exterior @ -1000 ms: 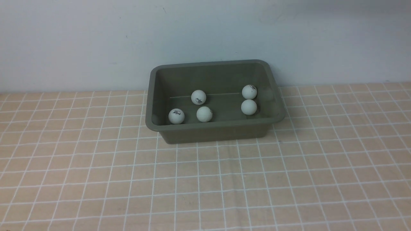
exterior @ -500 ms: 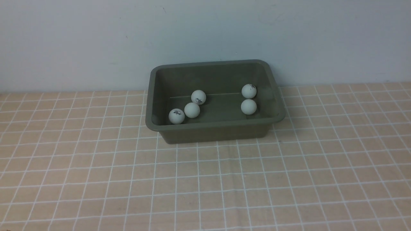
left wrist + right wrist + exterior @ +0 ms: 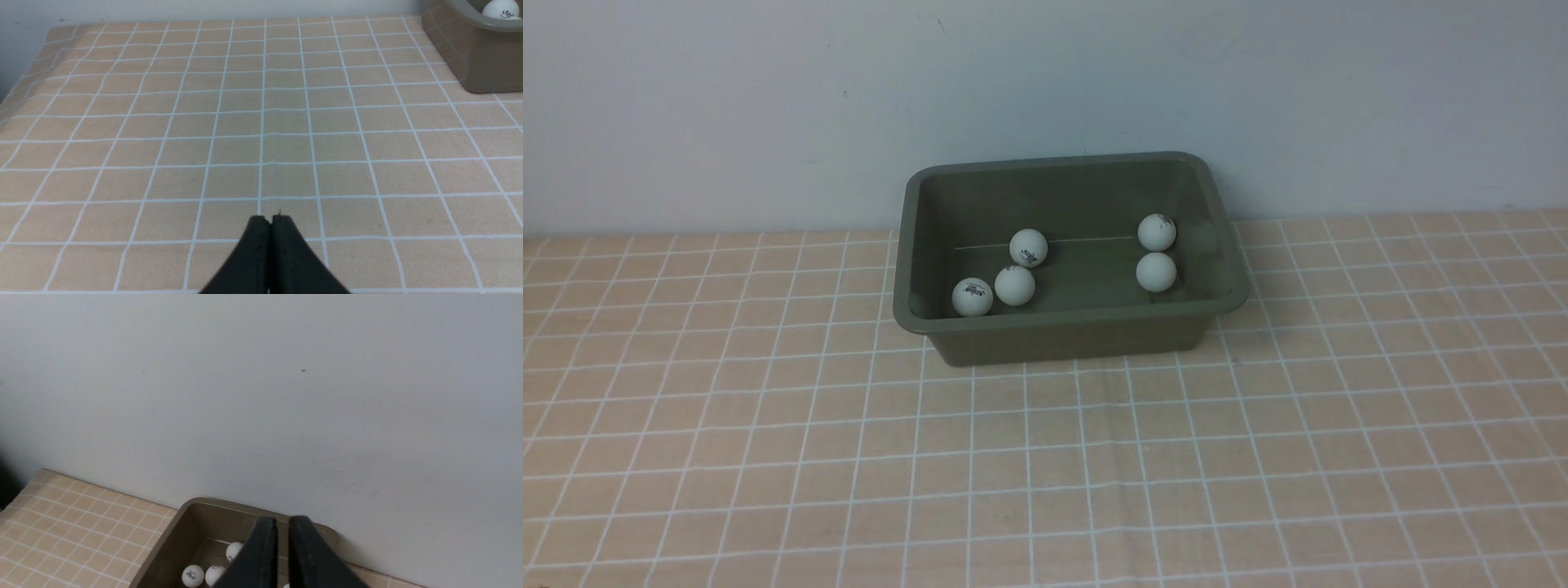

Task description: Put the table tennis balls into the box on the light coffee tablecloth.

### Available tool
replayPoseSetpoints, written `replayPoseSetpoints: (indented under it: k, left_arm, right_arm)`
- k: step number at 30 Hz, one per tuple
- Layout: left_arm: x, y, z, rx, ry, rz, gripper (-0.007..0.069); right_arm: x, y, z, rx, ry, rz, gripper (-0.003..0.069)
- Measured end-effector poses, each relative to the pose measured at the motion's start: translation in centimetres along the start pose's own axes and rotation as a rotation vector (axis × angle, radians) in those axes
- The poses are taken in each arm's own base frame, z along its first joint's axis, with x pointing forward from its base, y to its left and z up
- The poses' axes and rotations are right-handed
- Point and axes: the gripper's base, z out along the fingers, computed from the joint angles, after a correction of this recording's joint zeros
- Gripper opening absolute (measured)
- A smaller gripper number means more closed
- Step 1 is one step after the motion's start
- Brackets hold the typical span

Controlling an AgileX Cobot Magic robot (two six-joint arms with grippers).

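Five balls sit in the box [image 3: 1068, 322]: three grouped at its left end [image 3: 973, 296] [image 3: 1014, 285] [image 3: 1028, 247], the front two of them touching or nearly so, and two close together at its right end [image 3: 1156, 232] [image 3: 1156, 272]. No ball visible on the cloth [image 3: 1045, 457] in any view. The task set may hold more than five; I can't tell if one is hidden or out of frame.

Left gripper [image 3: 269, 220]: jaws pressed together, nothing between them, hanging low over bare cloth well to the side of the box. Only a box corner and one ball show in that wrist view.

Right gripper [image 3: 282, 523]: jaws nearly together, thin slit left between them, nothing held. It's up above the box looking down and toward the wall [image 3: 261, 396]; three left-end balls show below it.

Handling, my read: balls are very light, stiff thin shells, smooth and round, so they roll and squirt out of a pinch easily. Grip across the widest part, centred, with light force; off-centre contact likely pops it away. The cloth is slightly creased, which may slow rolling a bit. Box walls slope and look deep enough that a low drop should stay in.

Looks done or nearly so.
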Motion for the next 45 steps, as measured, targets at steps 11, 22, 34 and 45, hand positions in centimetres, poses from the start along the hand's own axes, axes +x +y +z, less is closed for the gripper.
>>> replayPoseSetpoints:
  k: [11,22,34,45]
  left_arm:
    - [0.0,0.0,0.0,0.000,0.000,0.000,-0.0069]
    - [0.0,0.0,0.0,0.000,0.000,0.000,-0.0069]
    - [0.0,0.0,0.0,0.000,0.000,0.000,-0.0069]
    - [0.0,0.0,0.0,0.000,0.000,0.000,-0.0069]
  right_arm:
    - [2.7,4.5,-10.1,0.008,-0.133,-0.067,0.0033]
    - [4.8,4.8,-11.1,0.018,-0.112,0.015,0.0033]
    - [16.7,1.8,-4.8,0.065,0.035,-0.010,0.0033]
    - [31.0,0.1,-4.1,0.245,-0.170,-0.093,0.0033]
